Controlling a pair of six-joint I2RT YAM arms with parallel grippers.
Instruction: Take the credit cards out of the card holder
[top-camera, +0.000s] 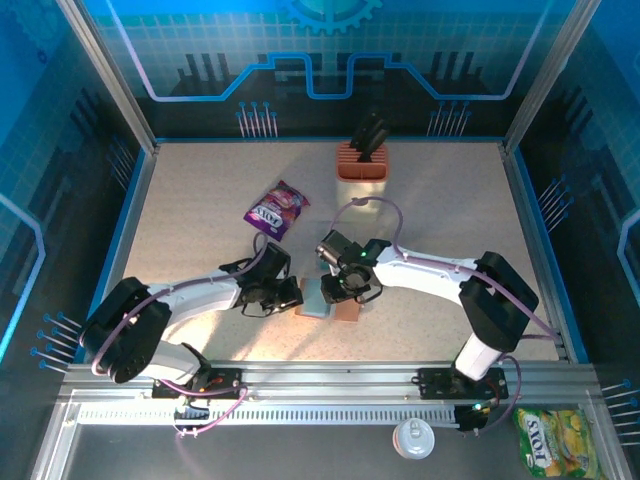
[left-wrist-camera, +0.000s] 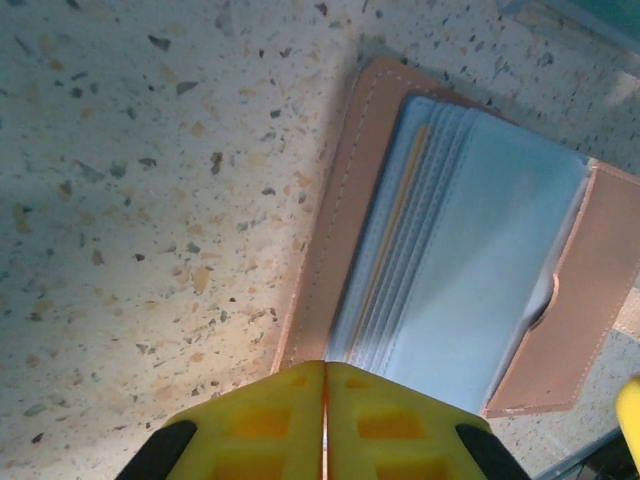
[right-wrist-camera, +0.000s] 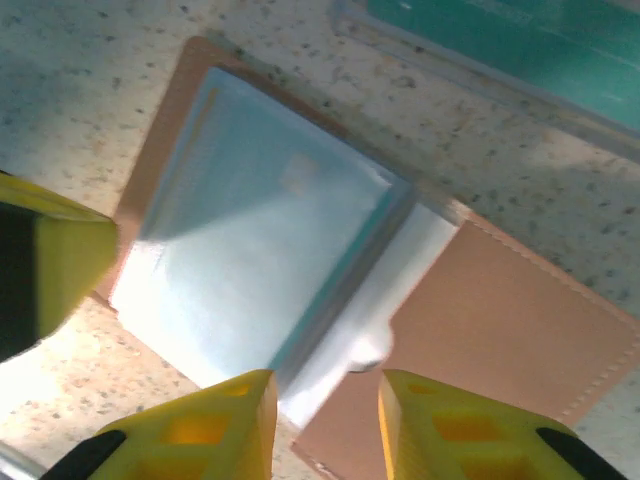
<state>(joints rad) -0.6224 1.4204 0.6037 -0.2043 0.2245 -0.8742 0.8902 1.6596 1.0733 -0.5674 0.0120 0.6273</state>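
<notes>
The card holder lies open mid-tabletop, the cards tucked in its pockets. The left gripper has its jaws clenched at its edge; the right gripper has its jaws released above it.

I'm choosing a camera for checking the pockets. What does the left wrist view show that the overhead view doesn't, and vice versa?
Left wrist view: layered pocket edges inside the card holder, a tan card edge among them, and the left gripper shut tight at the holder's edge. Overhead view: the purple snack packet and the knife block farther back. Both: the open card holder lying on the speckled table.
</notes>
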